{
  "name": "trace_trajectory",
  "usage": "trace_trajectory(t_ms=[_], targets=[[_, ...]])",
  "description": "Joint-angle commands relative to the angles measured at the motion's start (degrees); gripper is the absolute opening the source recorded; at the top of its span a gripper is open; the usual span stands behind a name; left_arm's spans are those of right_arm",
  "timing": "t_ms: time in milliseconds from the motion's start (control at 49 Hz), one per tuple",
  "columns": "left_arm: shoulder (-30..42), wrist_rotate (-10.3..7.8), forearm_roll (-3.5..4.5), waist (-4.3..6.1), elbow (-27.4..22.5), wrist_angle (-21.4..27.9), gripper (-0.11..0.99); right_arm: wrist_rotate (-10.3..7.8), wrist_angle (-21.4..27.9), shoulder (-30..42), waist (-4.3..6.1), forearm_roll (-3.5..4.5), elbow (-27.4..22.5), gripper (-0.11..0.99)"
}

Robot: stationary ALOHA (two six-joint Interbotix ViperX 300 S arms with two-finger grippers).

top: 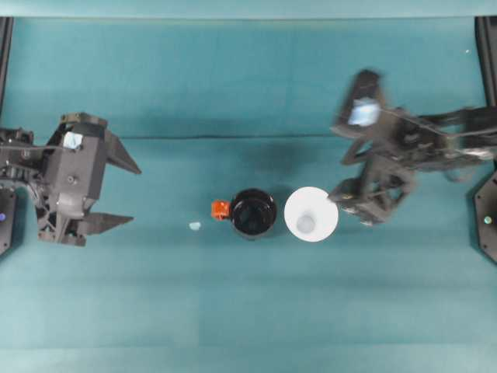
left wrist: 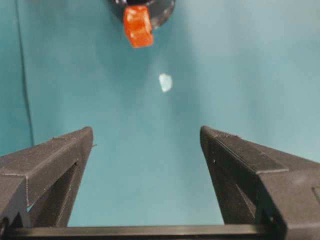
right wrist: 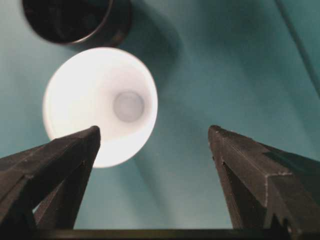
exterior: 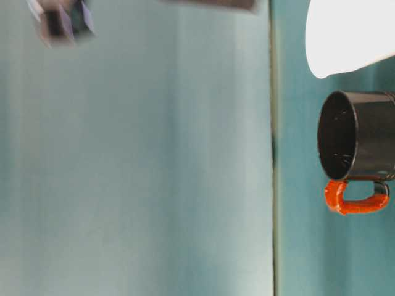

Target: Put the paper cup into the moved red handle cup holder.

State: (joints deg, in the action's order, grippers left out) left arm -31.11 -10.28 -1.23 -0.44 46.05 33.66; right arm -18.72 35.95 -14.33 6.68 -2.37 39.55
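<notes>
Approach step: right gripper (right wrist: 152,137) wide open, empty, w/ paper cup (right wrist: 100,105) just ahead-left of its tips (holder (right wrist: 75,20) beyond, touching?), so next needs jaws centred round the cup.

Two cups side by side at mid-desk

On the teal cloth-covered desk (top: 248,311), the white paper cup (top: 311,214) stands upright just right of the glossy black red handle cup holder (top: 253,213); a small pale scrap (top: 194,226) lies left of the holder, past its handle.
</notes>
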Motion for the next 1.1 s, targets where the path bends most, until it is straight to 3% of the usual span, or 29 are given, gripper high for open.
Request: trace_trajectory(t_ms=[0, 490, 1083], targets=[[-0.7, 0.09, -0.09, 0.09, -0.4, -0.3, 0.93, -0.26, 1.0, 4.0, 0.09, -0.09, -3.5, 0.96], [-0.7, -0.09, -0.09, 0.0, 0.3, -0.3, 0.93, -0.09, 0.4, 14.1, 0.26, -0.09, -4.9, 0.96], [-0.5, 0.0, -0.09, 0.09, 0.4, -0.3, 0.93, -0.18, 0.9, 15.4, 0.88, -0.09, -5.2, 0.94]])
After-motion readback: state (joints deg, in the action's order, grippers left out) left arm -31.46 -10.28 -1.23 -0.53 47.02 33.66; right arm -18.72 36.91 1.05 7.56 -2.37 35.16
